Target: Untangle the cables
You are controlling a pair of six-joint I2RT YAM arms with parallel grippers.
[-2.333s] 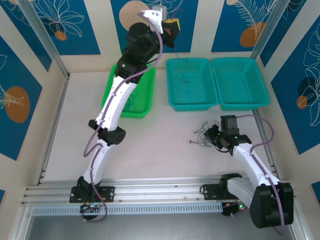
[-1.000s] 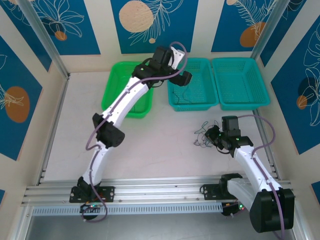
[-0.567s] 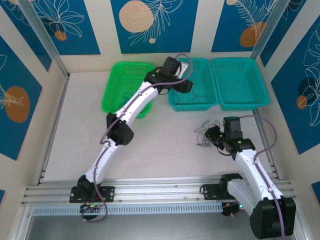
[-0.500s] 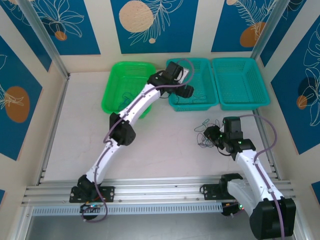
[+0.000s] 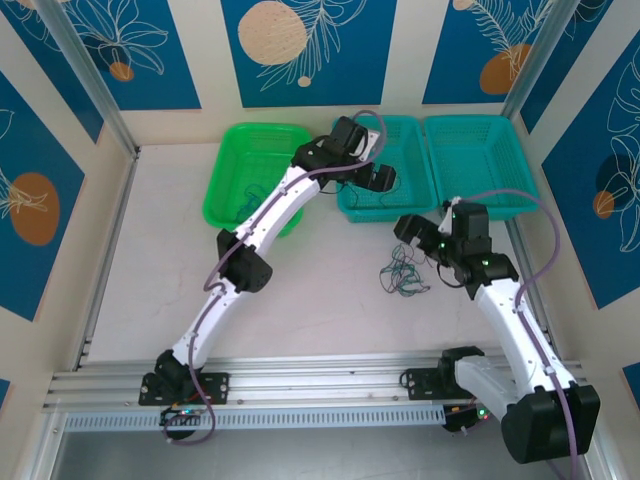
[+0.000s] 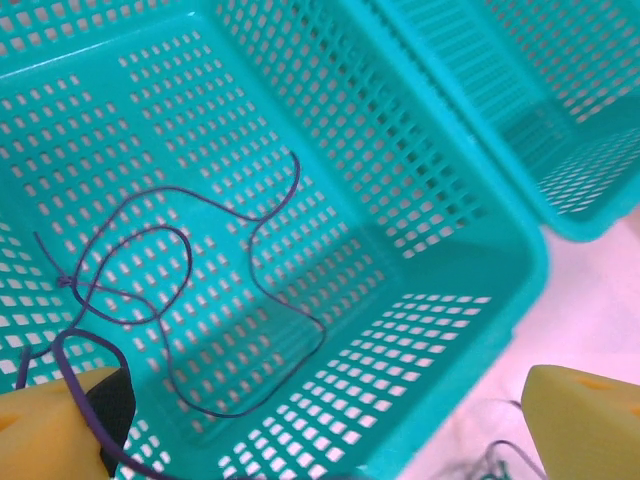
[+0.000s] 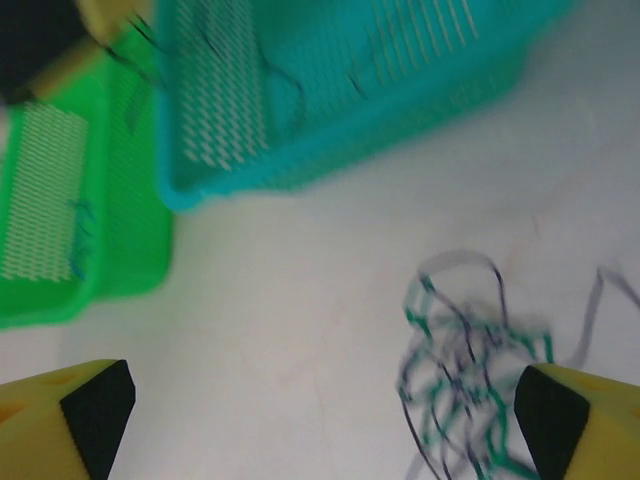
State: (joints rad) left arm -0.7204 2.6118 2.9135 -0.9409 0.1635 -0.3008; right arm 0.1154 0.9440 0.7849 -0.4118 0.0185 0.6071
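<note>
The left tool (image 6: 320, 430), jaws apart, is hovering over a dark blue cable (image 6: 190, 300) lying in the middle basket (image 6: 440, 330). The right tool (image 7: 320, 410), also apart, is hanging above the tangled cables (image 7: 465, 370) on open surface (image 7: 300, 300) near the basket's rim.

Tangled cables (image 5: 401, 274) clumped on table (image 5: 300, 300) (green, dark strands); one dark-blue cable (image 6: 255, 245) curled in teal basket (image 6: 520, 250).
</note>
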